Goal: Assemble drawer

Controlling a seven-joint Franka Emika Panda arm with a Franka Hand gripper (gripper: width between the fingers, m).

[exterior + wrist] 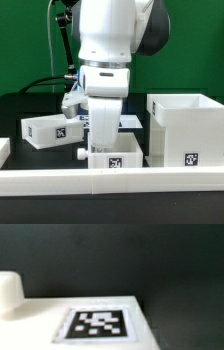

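The large hollow white drawer shell (185, 128) stands at the exterior view's right, open side up, with a tag on its front. One small white tray (50, 130) with a tag lies at the left. A second tray (112, 158) with a tag and a knob (80, 153) lies front centre by the rail. My gripper (108, 140) hangs straight down onto this second tray, and the hand hides its fingers. The wrist view shows that tray's white tagged face (98, 324) very close, with a rounded white piece (8, 294) beside it. No fingers show there.
A long low white rail (60, 181) runs along the front edge, just in front of the centre tray. The marker board (133, 122) lies flat behind the arm. Black cables hang at the back left. The table top (20, 105) is black.
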